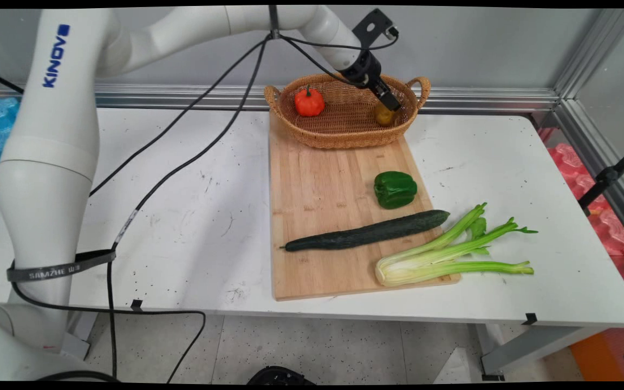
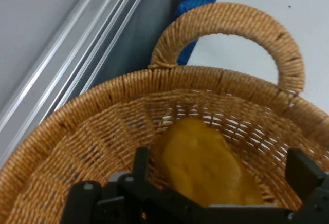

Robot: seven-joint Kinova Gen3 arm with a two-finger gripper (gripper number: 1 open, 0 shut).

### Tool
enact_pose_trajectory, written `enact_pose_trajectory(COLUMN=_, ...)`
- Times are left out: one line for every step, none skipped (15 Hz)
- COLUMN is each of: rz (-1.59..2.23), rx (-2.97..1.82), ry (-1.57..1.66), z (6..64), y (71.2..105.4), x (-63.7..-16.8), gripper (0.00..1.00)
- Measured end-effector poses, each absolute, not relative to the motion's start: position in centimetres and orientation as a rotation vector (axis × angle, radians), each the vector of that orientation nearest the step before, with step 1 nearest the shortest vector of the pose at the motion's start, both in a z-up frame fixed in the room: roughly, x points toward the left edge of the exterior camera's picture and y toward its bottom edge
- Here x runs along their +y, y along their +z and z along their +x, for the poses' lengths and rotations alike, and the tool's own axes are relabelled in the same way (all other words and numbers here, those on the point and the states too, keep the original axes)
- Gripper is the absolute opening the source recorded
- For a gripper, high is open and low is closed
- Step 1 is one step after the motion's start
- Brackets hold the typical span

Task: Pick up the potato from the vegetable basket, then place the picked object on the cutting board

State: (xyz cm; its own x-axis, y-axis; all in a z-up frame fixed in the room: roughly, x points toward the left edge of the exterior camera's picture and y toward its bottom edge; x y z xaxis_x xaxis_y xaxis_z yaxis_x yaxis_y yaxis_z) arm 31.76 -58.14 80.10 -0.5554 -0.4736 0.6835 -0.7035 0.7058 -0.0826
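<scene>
A yellow vegetable (image 2: 205, 165) lies against the right-hand wall of the wicker basket (image 1: 344, 132), and your gripper (image 1: 390, 105) hangs over it with its fingers (image 2: 304, 170) spread wide, one on each side and neither seeming to touch. If you mean to grip it, centre it between the pads and keep them off the weave. An orange pepper (image 1: 309, 102) shares the basket; readable lettering: "KINOVA" on the arm, "SAMZHE" on a cable strap (image 1: 60, 267)

A wicker basket (image 2: 103, 126) with a looped handle (image 2: 231, 29) fills the frame. Inside it, a yellow vegetable (image 2: 203, 162) lies against the woven wall. The gripper (image 2: 223, 175) rises from the bottom edge, its black fingers (image 2: 141, 165) spread on either side of the vegetable.
</scene>
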Motion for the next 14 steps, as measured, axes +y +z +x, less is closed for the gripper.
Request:
enact_pose_trajectory(rz=0.897, rx=-2.264, ry=0.460, z=31.6, y=79.6, x=-58.5, gripper=1.00)
enact_pose_trajectory(rz=0.901, rx=-2.264, ry=0.457, z=31.5, y=79.2, x=-58.9, gripper=1.00)
enact_pose_trajectory(rz=0.905, rx=-2.264, ry=0.455, z=31.4, y=78.8, x=-59.1, gripper=1.00)
enact_pose_trajectory(rz=0.908, rx=-2.265, ry=0.451, z=31.2, y=78.4, x=-59.4, gripper=1.00)
enact_pose_trajectory(rz=0.910, rx=-2.267, ry=0.448, z=31.1, y=78.0, x=-59.6, gripper=1.00)
enact_pose_trajectory(rz=0.911, rx=-2.269, ry=0.446, z=31.0, y=77.7, x=-59.8, gripper=1.00)
enact_pose_trajectory(rz=0.913, rx=-2.271, ry=0.444, z=31.0, y=77.5, x=-59.9, gripper=1.00)
enact_pose_trajectory(rz=0.913, rx=-2.273, ry=0.441, z=30.9, y=77.2, x=-60.1, gripper=1.00)
enact_pose_trajectory(rz=0.914, rx=-2.275, ry=0.438, z=30.8, y=77.0, x=-60.2, gripper=0.00)
enact_pose_trajectory(rz=0.914, rx=-2.276, ry=0.435, z=30.8, y=76.8, x=-60.2, gripper=0.00)
enact_pose_trajectory(rz=0.913, rx=-2.277, ry=0.433, z=30.8, y=76.7, x=-60.3, gripper=0.00)
enact_pose_trajectory(rz=0.913, rx=-2.277, ry=0.432, z=30.7, y=76.7, x=-60.3, gripper=0.00)
enact_pose_trajectory(rz=0.913, rx=-2.276, ry=0.430, z=30.7, y=76.8, x=-60.3, gripper=0.00)
enact_pose_trajectory(rz=0.915, rx=-2.273, ry=0.429, z=30.7, y=77.1, x=-60.2, gripper=0.00)
